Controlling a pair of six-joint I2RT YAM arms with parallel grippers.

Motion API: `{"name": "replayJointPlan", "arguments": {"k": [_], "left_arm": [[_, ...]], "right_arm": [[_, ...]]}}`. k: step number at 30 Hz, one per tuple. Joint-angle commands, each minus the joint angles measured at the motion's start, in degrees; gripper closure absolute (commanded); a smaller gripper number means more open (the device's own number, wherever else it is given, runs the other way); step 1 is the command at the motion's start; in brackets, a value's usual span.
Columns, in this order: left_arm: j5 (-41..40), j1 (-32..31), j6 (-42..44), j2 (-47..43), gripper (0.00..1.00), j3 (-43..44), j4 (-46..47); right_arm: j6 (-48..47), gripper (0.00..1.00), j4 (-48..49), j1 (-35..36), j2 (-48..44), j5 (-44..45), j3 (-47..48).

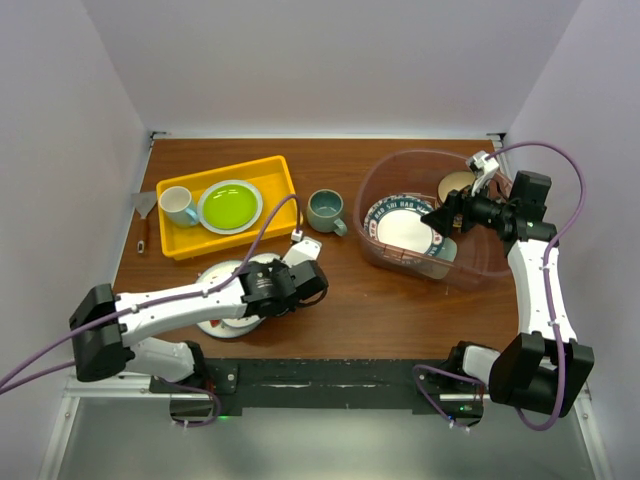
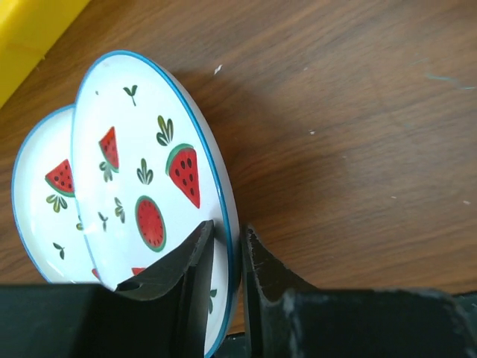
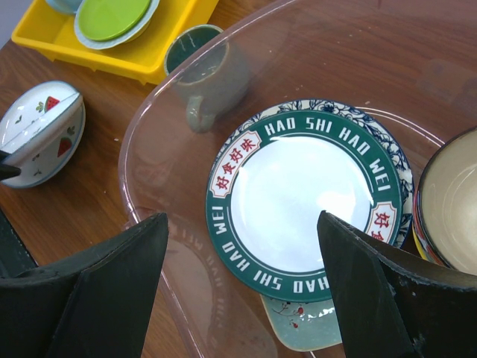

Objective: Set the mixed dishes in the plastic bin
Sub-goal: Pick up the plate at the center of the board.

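1. Far left, a scraper (image 1: pixel 145 207) lay just beside the yellow tray (image 1: pixel 270 172), which carried a cup (image 1: pixel 178 205) and a lime plate (image 1: pixel 230 207). Nothing was in play there.
2. In front of that tray came the action. The left gripper (image 2: pixel 227 227) had its jaws drawn narrow, with the rim of the watermelon plate (image 2: pixel 141 149) pinched between them. That plate was tipped up on edge, off a second plate (image 2: pixel 41 186) lying flat on the desk (image 1: pixel 380 300) beneath it.
3. My read was that the pickup of this plate was the step in hand. The next move called for lifting it clear of the one below. Then it had to travel right, past the mug, and over the bin wall. A grip that thin on the edge could let the plate swing or slip.
4. In the middle, the mug (image 1: pixel 326 210) stood upright on the desk between tray and bin, not yet packed.
5. On the right, the bin (image 1: pixel 480 272) already held a green-rimmed plate (image 3: pixel 302 209) stacked on a blue plate (image 3: pixel 391 145). A bowl (image 3: pixel 455 201) sat beside them, and a mint tray (image 3: pixel 305 332) peeked out underneath.
6. The right gripper (image 3: pixel 240 224) hung over those plates, spread wide and holding nothing. It would likely need to clear out before a drop.
7. The desk was brown wood grain, bare between the things. Plain pale walls (image 1: pixel 330 60) closed it in on three sides.
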Motion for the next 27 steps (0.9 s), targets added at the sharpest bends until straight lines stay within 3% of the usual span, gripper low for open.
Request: {"name": "replayJointPlan", "arguments": {"k": [1,9,27], "left_arm": [[-3.3,-1.8,2.9,-4.7,1.0,5.7,-0.9],[-2.3,-2.6,9.3,-7.9,1.0,7.6,0.8],[8.1,-5.2,25.9,-14.0,1.0,9.9,9.8]], "right_arm": [[-1.0,0.15,0.2,-0.2,0.1,-1.0,0.7],[-1.0,0.15,0.2,-0.2,0.2,-1.2,0.7],[-1.0,0.15,0.3,-0.2,0.5,-2.2,0.4]]}}
